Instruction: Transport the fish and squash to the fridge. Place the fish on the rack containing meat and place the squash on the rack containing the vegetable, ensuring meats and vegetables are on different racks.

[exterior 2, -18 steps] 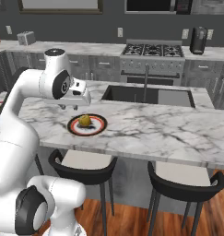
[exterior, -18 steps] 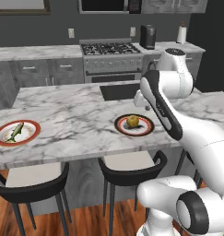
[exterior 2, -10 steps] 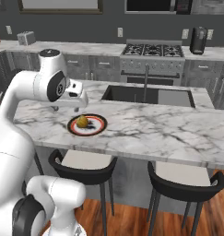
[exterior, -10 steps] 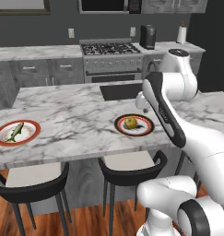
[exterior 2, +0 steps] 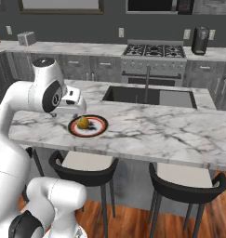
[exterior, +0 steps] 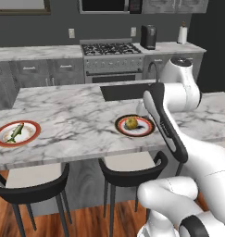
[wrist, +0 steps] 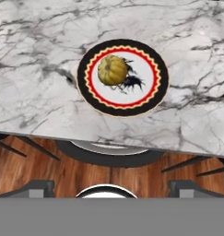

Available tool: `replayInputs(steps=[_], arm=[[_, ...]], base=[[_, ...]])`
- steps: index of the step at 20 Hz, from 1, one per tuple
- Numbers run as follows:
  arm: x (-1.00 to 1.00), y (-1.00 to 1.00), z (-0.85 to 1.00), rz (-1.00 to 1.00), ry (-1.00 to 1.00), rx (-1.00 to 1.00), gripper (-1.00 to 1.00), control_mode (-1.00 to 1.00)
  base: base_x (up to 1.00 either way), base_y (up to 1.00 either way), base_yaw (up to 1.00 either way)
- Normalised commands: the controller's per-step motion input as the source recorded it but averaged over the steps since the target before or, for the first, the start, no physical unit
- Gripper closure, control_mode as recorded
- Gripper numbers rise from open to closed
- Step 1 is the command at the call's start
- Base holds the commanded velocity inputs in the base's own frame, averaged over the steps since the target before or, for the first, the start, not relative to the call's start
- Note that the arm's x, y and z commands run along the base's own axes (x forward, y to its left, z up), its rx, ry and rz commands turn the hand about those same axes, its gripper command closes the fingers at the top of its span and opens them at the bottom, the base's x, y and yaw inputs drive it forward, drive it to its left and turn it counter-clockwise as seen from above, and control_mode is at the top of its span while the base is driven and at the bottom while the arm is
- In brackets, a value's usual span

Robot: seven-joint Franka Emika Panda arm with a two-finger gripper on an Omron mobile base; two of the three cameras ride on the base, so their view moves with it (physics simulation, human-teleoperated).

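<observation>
Squash (wrist: 112, 70) round, no clear long axis, upper centre of hand view on black-and-red plate (wrist: 152, 94) | fish (exterior: 15, 132) long axis diagonal, on red-rimmed plate (exterior: 32, 134), far left of left base view | both plates on marble counter (exterior: 77, 115) | fingers (wrist: 38, 188) spread wide, holding nothing

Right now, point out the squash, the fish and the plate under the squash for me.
squash (wrist: 112, 70), hand view, middle of its ridged yellow top.
fish (exterior: 15, 132), left base view, mid-body.
plate (wrist: 152, 99), hand view, black outer rim, bare of the squash.
</observation>
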Motion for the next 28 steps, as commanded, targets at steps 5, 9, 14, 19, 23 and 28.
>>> replayInputs(steps=[5,9,14,19,23,28], arm=[[0.18,0.0,-0.13,0.0,0.0,0.0,-1.0,-1.0],[0.35,0.1,-0.12,0.0,0.0,0.0,-1.0,-1.0],[0.44,0.06,-0.26,0.0,0.02,0.0,-1.0,-1.0],[0.35,0.0,-0.24,0.0,0.05,0.0,-1.0,-1.0],[0.3,0.01,-0.17,0.0,0.01,0.0,-1.0,-1.0],[0.28,0.06,-0.2,0.0,0.02,0.0,-1.0,-1.0]], base=[[0.0,0.0,0.0],[0.0,0.0,0.0],[0.0,0.0,0.0],[0.0,0.0,0.0],[0.0,0.0,0.0],[0.0,0.0,0.0]])
